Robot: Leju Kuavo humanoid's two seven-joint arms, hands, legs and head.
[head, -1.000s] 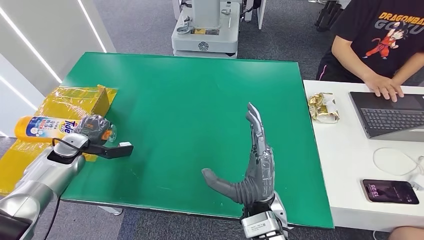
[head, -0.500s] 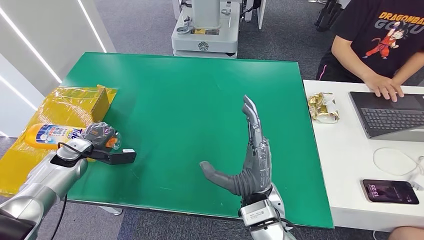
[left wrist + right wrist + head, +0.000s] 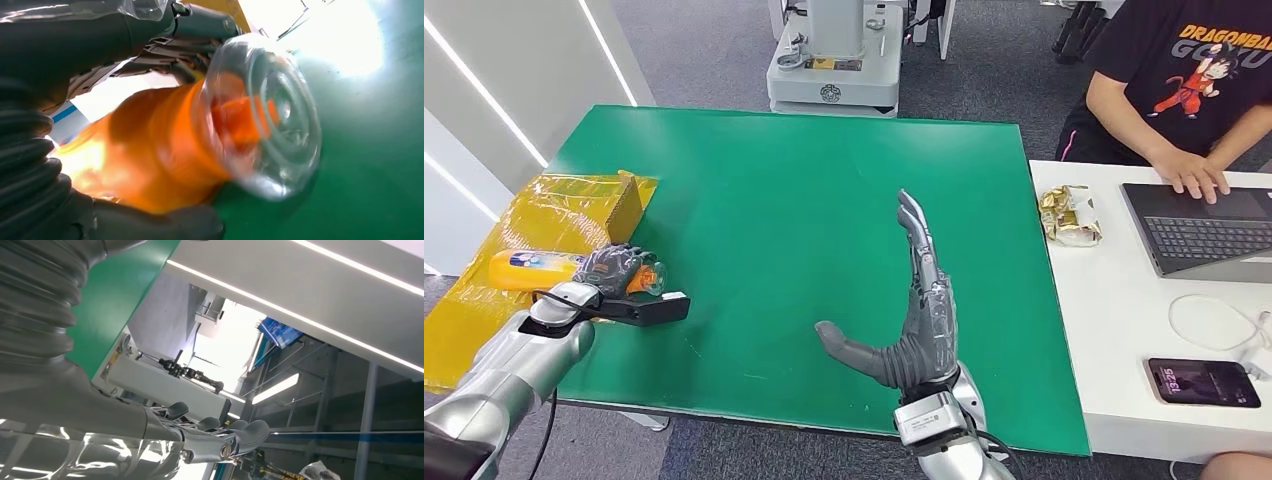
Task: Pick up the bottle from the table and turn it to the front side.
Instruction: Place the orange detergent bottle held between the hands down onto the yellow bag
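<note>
Head view: robot's left hand (image 3: 614, 268) is open around an orange detergent bottle (image 3: 529, 268) at the green surface's (image 3: 804, 200) left edge.
Released near its clear cap (image 3: 265, 115), lying sideways over yellow packaging (image 3: 554, 205), presumably after turning; right hand (image 3: 924, 320) stands empty, fingers spread.

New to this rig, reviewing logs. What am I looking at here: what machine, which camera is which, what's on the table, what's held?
It is a humanoid robot with two silver arms ending in many-fingered hands. The wide picture comes from its head, looking down on a green table. The other two come from cameras at each wrist. The left hand is open around an orange bottle lying sideways at the table's left edge, over a yellow-wrapped box; the left wrist view shows its clear cap up close. The right hand is held upright, fingers apart, holding nothing. A person types on a laptop at a white side table.
</note>
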